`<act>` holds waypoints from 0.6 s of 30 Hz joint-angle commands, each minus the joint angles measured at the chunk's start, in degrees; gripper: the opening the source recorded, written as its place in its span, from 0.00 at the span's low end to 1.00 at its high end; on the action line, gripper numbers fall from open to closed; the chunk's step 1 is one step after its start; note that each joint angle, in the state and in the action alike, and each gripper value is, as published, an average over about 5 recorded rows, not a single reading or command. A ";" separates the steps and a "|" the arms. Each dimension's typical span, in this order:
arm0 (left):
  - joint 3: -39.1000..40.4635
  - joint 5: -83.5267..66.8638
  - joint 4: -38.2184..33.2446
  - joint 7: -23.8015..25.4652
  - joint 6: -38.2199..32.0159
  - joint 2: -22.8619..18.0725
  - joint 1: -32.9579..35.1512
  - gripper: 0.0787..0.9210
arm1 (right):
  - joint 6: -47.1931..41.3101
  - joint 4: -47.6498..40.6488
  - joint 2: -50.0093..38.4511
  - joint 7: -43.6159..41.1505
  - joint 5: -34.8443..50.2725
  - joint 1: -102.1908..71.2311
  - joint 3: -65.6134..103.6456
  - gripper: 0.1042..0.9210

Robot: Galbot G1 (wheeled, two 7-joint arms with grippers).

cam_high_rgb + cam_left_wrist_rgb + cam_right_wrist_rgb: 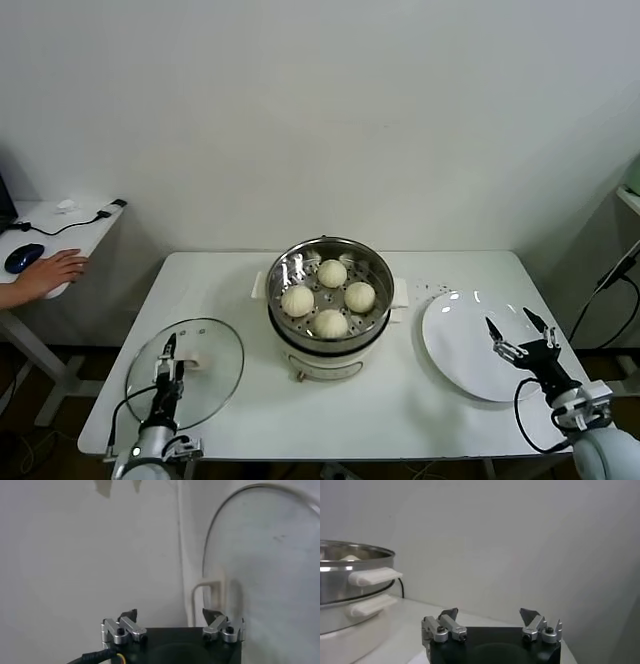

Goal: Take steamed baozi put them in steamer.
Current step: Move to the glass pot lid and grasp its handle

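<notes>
**Four baozi seated in steamer; both grippers empty and spread**

Far left, well clear of the left gripper (170, 352), a person's hand (48, 272) rests on a side desk (60, 225) beside a dark mouse (22, 257).

The left gripper sits low at the table's (230, 420) near left corner, directly over the glass lid (186, 372). Its fingers stand apart and grip nothing. In the left wrist view the lid's white handle (209, 592) lies just ahead of the gripper, roughly in line with the right fingertip.

The steamer (328, 305) stands at table centre, between the two grippers and farther back than either. All four steamed baozi (331, 297) lie on its perforated tray, close together in a diamond, none outside the pot. The right wrist view shows the steamer's side handles (374, 576) and one bun top (351, 558) just over the rim.

The white plate (455, 340) lies directly under and ahead of the right gripper (520, 331), bare of buns. The right gripper hovers over the plate's near right edge, fingers wide apart, holding nothing.
</notes>
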 commanded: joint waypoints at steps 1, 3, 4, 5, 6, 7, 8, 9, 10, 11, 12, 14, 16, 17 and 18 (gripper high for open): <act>0.80 0.36 3.36 -1.42 2.34 1.00 -3.54 0.88 | 0.44 -0.53 0.56 -0.15 -0.68 -0.83 0.81 0.88; 0.84 -0.18 3.78 -0.76 2.14 1.30 -3.87 0.88 | 0.54 -0.68 0.65 -0.19 -0.96 -0.85 0.86 0.88; 0.85 -0.44 4.05 -0.53 1.96 1.41 -4.00 0.88 | 0.62 -0.78 0.72 -0.21 -1.11 -0.85 0.89 0.88; 0.88 -0.79 4.35 -0.32 1.77 1.51 -4.12 0.88 | 0.71 -0.89 0.80 -0.24 -1.32 -0.85 0.92 0.88; 0.92 -1.09 4.57 -0.15 1.62 1.56 -4.19 0.87 | 0.81 -1.00 0.88 -0.28 -1.52 -0.85 0.95 0.88; 0.95 -1.33 4.72 -0.10 1.48 1.58 -4.25 0.85 | 0.94 -1.13 0.97 -0.34 -1.71 -0.86 0.97 0.88; 1.01 -1.62 4.81 -0.05 1.39 1.58 -4.26 0.83 | 1.07 -1.26 1.07 -0.40 -1.92 -0.88 0.97 0.88; 1.09 -2.00 4.85 0.06 1.35 1.58 -4.22 0.80 | 1.18 -1.37 1.16 -0.46 -2.09 -0.92 0.94 0.88; 1.16 -2.31 4.86 0.19 1.30 1.59 -4.16 0.77 | 1.32 -1.51 1.24 -0.52 -2.30 -0.97 0.91 0.88; 1.22 -2.53 4.89 0.31 1.23 1.58 -4.10 0.73 | 1.45 -1.64 1.34 -0.58 -2.50 -1.01 0.89 0.88; 1.26 -2.74 4.96 0.42 1.18 1.57 -4.03 0.70 | 1.53 -1.75 1.42 -0.63 -2.66 -1.04 0.86 0.88; 1.29 -3.01 5.19 0.52 1.06 1.58 -3.94 0.63 | 1.67 -1.92 1.59 -0.72 -2.92 -1.05 0.85 0.88; 1.22 -3.17 5.47 0.50 0.92 1.58 -3.90 0.56 | 1.70 -1.98 1.72 -0.74 -2.95 -1.01 0.88 0.88; 1.19 -3.29 5.57 0.49 0.86 1.59 -3.90 0.53 | 1.71 -1.99 1.76 -0.74 -2.95 -0.98 0.91 0.88; 1.15 -3.42 5.59 0.46 0.80 1.61 -3.88 0.50 | 1.71 -2.01 1.78 -0.74 -2.95 -0.95 0.95 0.88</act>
